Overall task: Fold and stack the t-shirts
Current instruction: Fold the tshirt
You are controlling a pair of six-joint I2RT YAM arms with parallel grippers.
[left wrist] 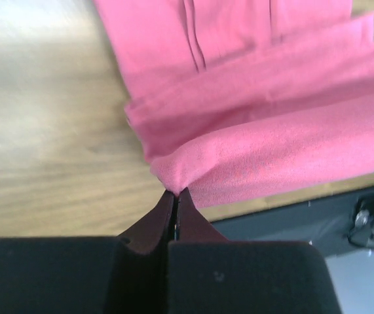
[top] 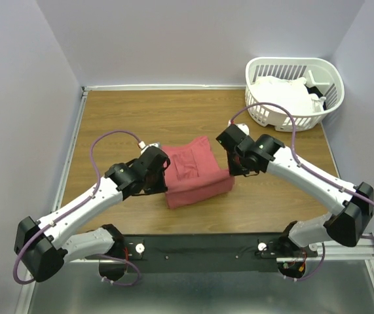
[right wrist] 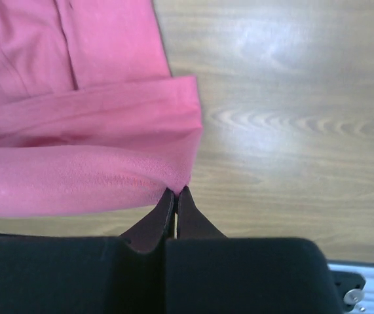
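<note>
A: Your left gripper [top: 166, 178] and right gripper [top: 230, 172], from above, sit at the near corners of the red shirt [top: 196, 171] on the table [top: 128, 118]; white shirts [top: 285, 91] lie in the basket [top: 290, 61].
B: Left wrist?
A: Jaws pressed together, pinching the folded corner.
B: Right wrist?
A: Same pinch. You're mid-fold, I judge; next, carry both corners across evenly.
</note>
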